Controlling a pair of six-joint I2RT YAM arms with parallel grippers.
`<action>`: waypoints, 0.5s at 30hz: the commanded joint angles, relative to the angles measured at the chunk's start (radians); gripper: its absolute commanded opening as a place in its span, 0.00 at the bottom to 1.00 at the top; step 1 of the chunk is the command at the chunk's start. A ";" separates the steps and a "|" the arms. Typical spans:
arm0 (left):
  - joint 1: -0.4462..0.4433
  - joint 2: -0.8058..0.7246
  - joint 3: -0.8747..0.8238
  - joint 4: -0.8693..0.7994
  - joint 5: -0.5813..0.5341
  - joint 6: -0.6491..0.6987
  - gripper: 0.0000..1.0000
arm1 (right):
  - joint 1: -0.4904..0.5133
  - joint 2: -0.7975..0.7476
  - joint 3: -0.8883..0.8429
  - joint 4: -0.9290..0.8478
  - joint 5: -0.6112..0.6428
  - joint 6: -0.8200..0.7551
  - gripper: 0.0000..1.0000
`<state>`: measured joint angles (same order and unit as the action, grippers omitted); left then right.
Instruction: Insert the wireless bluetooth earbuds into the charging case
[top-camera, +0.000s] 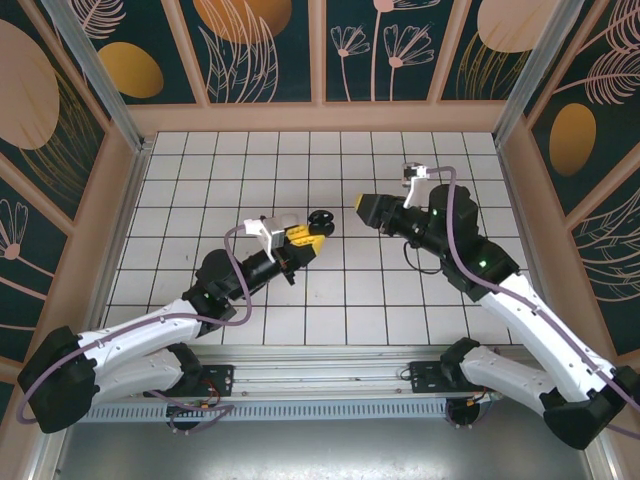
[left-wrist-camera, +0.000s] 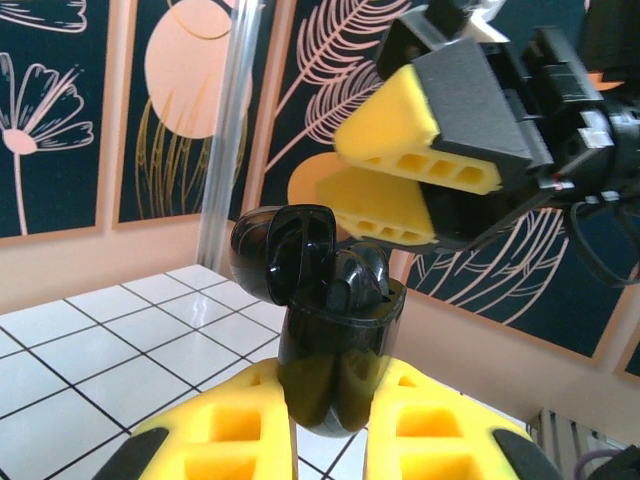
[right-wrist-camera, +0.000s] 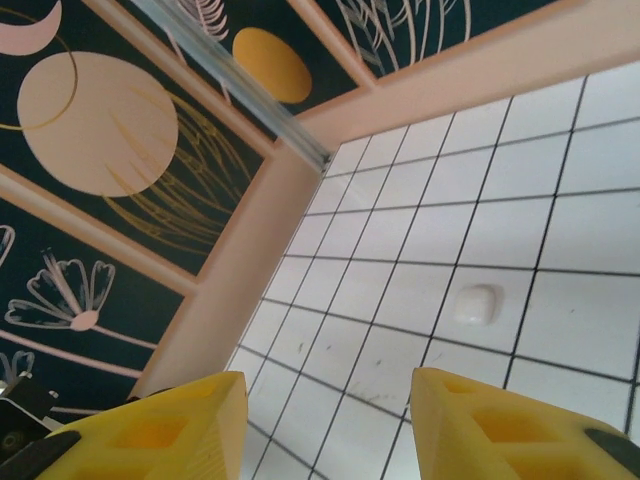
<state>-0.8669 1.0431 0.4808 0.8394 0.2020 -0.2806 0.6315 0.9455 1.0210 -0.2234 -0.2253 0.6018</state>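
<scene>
My left gripper (left-wrist-camera: 335, 405) (top-camera: 310, 234) is shut on a glossy black charging case (left-wrist-camera: 335, 350) (top-camera: 321, 222), held upright above the floor with its hinged lid (left-wrist-camera: 280, 250) swung open. A black earbud (left-wrist-camera: 360, 280) sits in the case's open top; I cannot tell whether a second one lies beside it. My right gripper (top-camera: 367, 209) (left-wrist-camera: 345, 170) hovers just above and beyond the case, pointing at it. In the right wrist view its yellow fingers (right-wrist-camera: 180, 425) stand apart with nothing between them. A small white rounded-square box (right-wrist-camera: 477, 303) lies on a floor tile.
The white tiled floor (top-camera: 300, 160) is walled by peach boards and dark floral panels. An aluminium post (left-wrist-camera: 225, 140) stands in the far left corner. Both arms reach to mid-floor, their grippers close together.
</scene>
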 joint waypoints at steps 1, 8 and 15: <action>-0.003 0.010 0.037 0.002 0.068 0.023 0.03 | -0.016 0.032 -0.007 0.079 -0.162 0.051 0.47; -0.003 0.049 0.062 -0.012 0.103 0.025 0.04 | -0.015 0.106 -0.033 0.183 -0.351 0.090 0.47; -0.003 0.071 0.098 -0.048 0.102 0.048 0.04 | -0.016 0.166 -0.042 0.239 -0.569 0.116 0.39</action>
<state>-0.8669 1.1103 0.5293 0.7864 0.2878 -0.2626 0.6159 1.1027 0.9863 -0.0383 -0.6518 0.6987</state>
